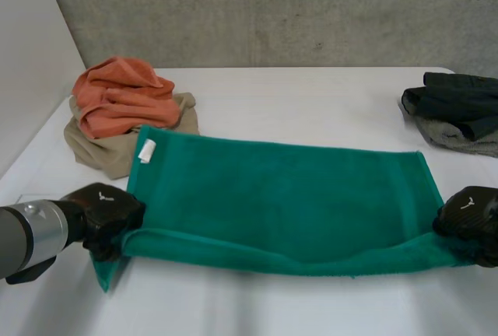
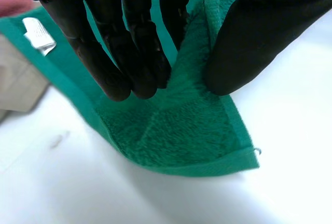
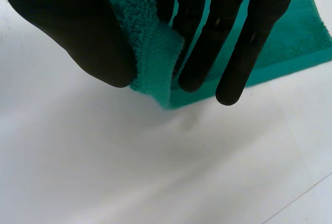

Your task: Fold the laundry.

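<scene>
Green towel (image 1: 280,196), near edge raised; left hand (image 1: 105,215), right hand (image 1: 471,223) in pinch on its corners

No word, number or brand can be read anywhere in these views. The green towel (image 1: 288,196) on the worktop (image 1: 311,95) carries a small white label (image 1: 146,150) sewn to its edge, toward 10 o'clock from the towel's middle. In the left wrist view the label (image 2: 39,36) lies creased, and no print can be made out on it. A tiny white mark (image 1: 101,194) sits on the back of the left robot hand (image 1: 109,211), and a similar mark is on the right robot hand (image 1: 473,223). Both are too small to read.
</scene>
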You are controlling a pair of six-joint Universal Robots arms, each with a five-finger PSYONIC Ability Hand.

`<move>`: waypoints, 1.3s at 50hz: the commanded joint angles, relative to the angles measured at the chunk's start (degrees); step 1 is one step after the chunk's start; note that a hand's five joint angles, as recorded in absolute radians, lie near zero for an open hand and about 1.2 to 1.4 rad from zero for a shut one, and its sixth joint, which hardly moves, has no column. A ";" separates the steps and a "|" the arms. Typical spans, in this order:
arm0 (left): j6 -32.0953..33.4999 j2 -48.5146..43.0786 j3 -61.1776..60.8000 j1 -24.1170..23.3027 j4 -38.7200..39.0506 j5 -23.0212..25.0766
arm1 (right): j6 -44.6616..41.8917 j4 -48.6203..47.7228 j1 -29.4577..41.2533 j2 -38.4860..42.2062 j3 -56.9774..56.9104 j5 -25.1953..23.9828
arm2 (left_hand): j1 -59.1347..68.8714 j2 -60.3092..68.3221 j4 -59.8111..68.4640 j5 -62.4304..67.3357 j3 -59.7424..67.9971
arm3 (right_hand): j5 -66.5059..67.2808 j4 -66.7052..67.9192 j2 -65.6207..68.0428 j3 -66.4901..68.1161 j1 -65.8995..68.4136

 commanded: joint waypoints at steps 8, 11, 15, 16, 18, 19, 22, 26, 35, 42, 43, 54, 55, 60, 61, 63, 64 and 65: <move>-1.77 -10.65 34.13 -6.40 10.94 -5.38 | 30.30 -26.83 5.15 5.20 -22.58 -0.44 | 13.54 11.37 11.45 14.02 11.84 | 13.24 11.64 12.62 11.96 15.00; -6.52 -11.01 43.72 -7.10 19.46 -6.00 | 41.38 -39.84 5.24 4.59 -26.55 0.17 | 13.54 11.37 11.45 14.02 11.84 | 13.24 11.64 12.62 11.96 15.00; -13.45 -10.83 48.83 -6.93 31.85 -6.53 | 51.32 -55.49 5.41 2.13 -26.91 0.61 | 13.54 11.37 11.45 14.02 11.84 | 13.24 11.64 12.62 11.96 15.00; -14.95 -10.66 49.01 -6.84 34.05 -6.53 | 52.55 -58.30 5.24 1.86 -26.64 0.61 | 13.54 11.37 11.45 14.02 11.84 | 13.24 11.64 12.62 11.96 15.00; -18.91 -10.22 49.10 -6.84 40.12 -6.96 | 54.58 -63.94 4.97 0.98 -25.42 0.96 | 13.54 11.37 11.45 14.02 11.84 | 13.24 11.64 12.62 11.96 15.00; -20.31 -10.13 49.10 -6.84 41.70 -6.96 | 54.67 -64.91 4.97 0.72 -24.98 1.14 | 13.54 11.37 11.45 14.02 11.84 | 13.24 11.64 12.62 11.96 15.00; -23.66 -10.22 47.88 -6.49 42.78 -7.23 | 54.59 -66.50 4.88 0.19 -23.92 0.88 | 13.54 11.37 11.45 14.02 11.84 | 13.24 11.64 12.62 11.96 15.00; -23.84 -10.13 44.10 -5.78 40.32 -6.88 | 54.41 -64.75 4.80 0.10 -22.43 0.35 | 13.54 11.37 11.45 14.02 11.84 | 13.24 11.64 12.62 11.96 15.00; -19.28 -9.08 28.73 -5.52 36.45 -4.86 | 51.43 -49.82 3.66 2.30 -16.37 -3.08 | 13.54 11.37 11.45 14.02 11.84 | 13.24 11.64 12.62 11.96 15.00; -15.41 -7.23 13.26 -4.20 31.36 -0.99 | 40.28 -35.31 1.20 3.27 -7.67 -3.87 | 13.54 11.37 11.45 14.02 11.84 | 13.24 11.64 12.62 11.96 15.00; -14.97 -7.06 11.68 -4.03 30.30 -0.73 | 39.04 -34.25 0.76 3.27 -6.70 -3.87 | 13.54 11.37 11.45 14.02 11.84 | 13.24 11.64 12.62 11.96 15.00; 7.17 1.11 -3.98 0.71 0.87 2.26 | 8.82 -10.18 -10.40 -3.85 4.03 -4.48 | 13.54 11.37 11.45 14.02 11.84 | 13.24 11.64 12.62 11.96 15.00; 10.40 1.99 -3.98 1.94 -3.76 2.61 | 3.92 -6.51 -11.37 -4.29 4.64 -5.01 | 13.54 11.37 11.45 14.02 11.84 | 13.24 11.64 12.62 11.96 15.00; 14.13 3.23 -0.48 2.22 -8.91 4.63 | 0.00 -4.27 -11.55 -2.36 3.51 -5.80 | 13.54 11.37 11.45 14.02 11.84 | 13.24 11.64 12.62 11.96 15.00; 13.52 3.14 0.75 1.87 -8.30 4.81 | 1.49 -5.06 -11.20 -1.92 2.90 -5.80 | 13.54 11.37 11.45 14.02 11.84 | 13.24 11.64 12.62 11.96 15.00; 10.10 2.70 4.44 0.46 -5.75 4.81 | 6.75 -8.30 -10.06 -0.61 1.14 -5.89 | 13.54 11.37 11.45 14.02 11.84 | 13.24 11.64 12.62 11.96 15.00; 8.61 2.35 5.85 -0.15 -4.70 4.64 | 8.78 -9.53 -9.71 -0.17 0.61 -5.98 | 13.54 11.37 11.45 14.02 11.84 | 13.24 11.64 12.62 11.96 15.00; 6.76 1.83 7.25 -1.03 -3.21 4.38 | 10.54 -10.76 -9.36 0.19 0.00 -5.98 | 13.54 11.37 11.45 14.02 11.84 | 13.24 11.64 12.62 11.96 15.00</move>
